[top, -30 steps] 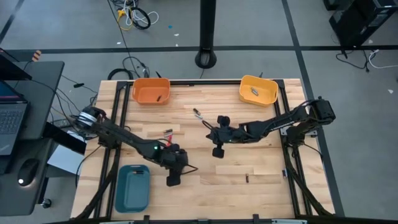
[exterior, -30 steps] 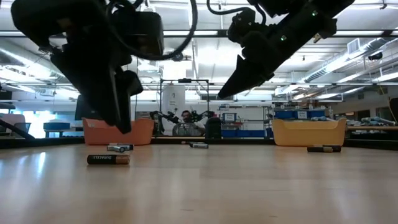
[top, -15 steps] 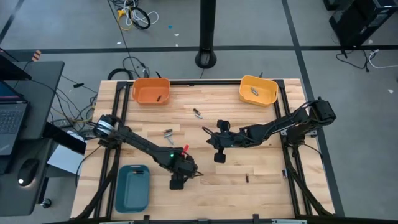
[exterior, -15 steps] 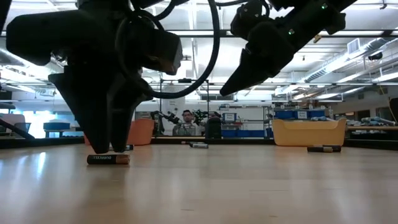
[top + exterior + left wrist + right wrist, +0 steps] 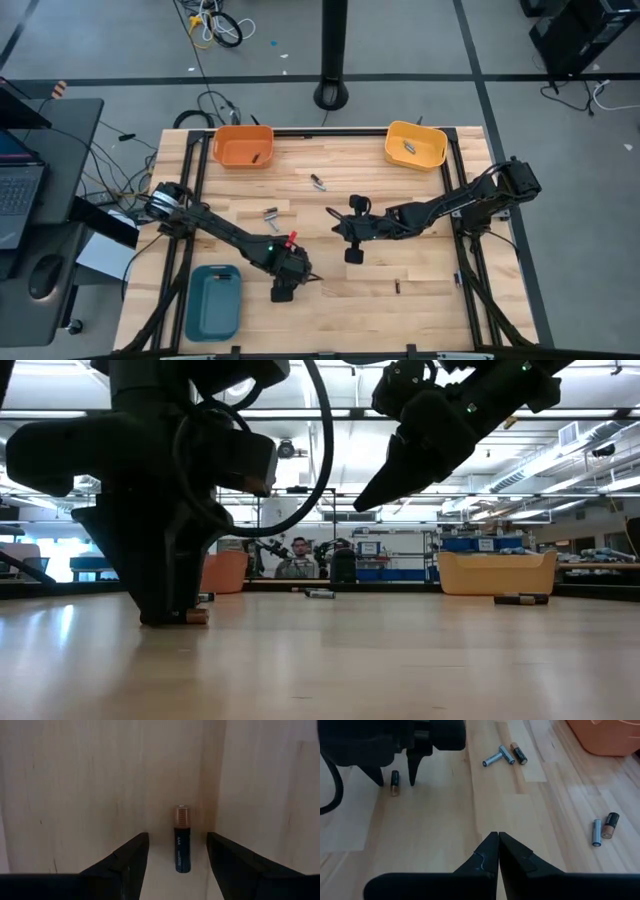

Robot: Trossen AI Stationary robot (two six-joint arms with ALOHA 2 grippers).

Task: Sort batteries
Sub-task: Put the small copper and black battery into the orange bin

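My left gripper (image 5: 177, 851) stands spread wide with a finger on each side of a black battery (image 5: 182, 839) lying flat on the wooden surface (image 5: 350, 300) just beside the teal tray (image 5: 213, 301), while my right gripper (image 5: 498, 842), pressed together and empty, hangs above the surface's middle.

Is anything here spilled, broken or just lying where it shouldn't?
Nothing looks damaged. Loose batteries lie scattered on the table, a trio and a pair among them, not yet in the orange bin or yellow bin. The left gripper straddles one battery.
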